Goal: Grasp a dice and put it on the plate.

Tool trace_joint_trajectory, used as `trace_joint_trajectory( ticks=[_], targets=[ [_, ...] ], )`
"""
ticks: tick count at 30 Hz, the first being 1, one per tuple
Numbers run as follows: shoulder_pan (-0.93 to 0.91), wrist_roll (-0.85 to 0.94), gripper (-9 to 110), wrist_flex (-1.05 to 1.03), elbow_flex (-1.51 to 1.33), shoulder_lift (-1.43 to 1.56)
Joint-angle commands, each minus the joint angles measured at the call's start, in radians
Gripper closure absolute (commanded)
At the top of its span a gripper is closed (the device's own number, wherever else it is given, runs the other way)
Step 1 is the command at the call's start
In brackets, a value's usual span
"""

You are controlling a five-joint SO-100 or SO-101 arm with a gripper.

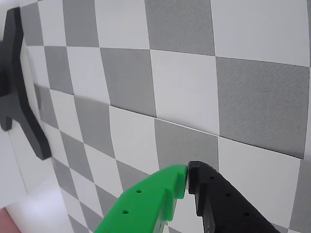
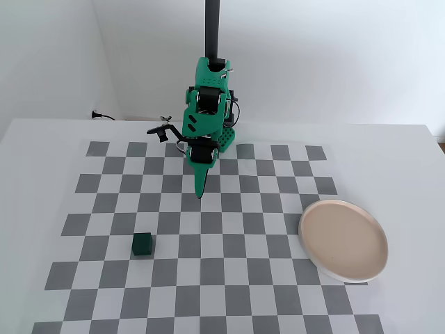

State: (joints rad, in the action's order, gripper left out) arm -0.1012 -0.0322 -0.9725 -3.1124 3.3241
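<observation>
Gripper [image 1: 187, 175]: green and black tips pressed together, holding nothing, poised over the checkerboard [image 2: 229, 278]; dice [image 2: 142, 243]: on board, lower left in fixed view; plate [image 2: 343, 240]: right edge, bare.

Bright, even, diffuse light in both views; no glare. Fixed view sharp, soft faint shadows beside dice [image 2: 143, 243] and plate [image 2: 343, 240]. Wrist view tilted, checker lines slightly bowed, far-left corner washed out, hand [image 1: 187, 178] slightly soft.
</observation>
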Motion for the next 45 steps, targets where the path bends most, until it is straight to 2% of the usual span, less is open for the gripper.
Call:
trace_joint_trajectory(
  ticks=[1,23,33,45],
  targets=[
    [-0.003,-0.003,106,0.021,0.021,0.009],
    [0.011,0.017,106,0.052,0.018,0.011],
    [-0.014,0.268,106,0.201,0.023,0.009],
    [-0.025,0.834,105,0.304,0.025,0.008]
  ],
)
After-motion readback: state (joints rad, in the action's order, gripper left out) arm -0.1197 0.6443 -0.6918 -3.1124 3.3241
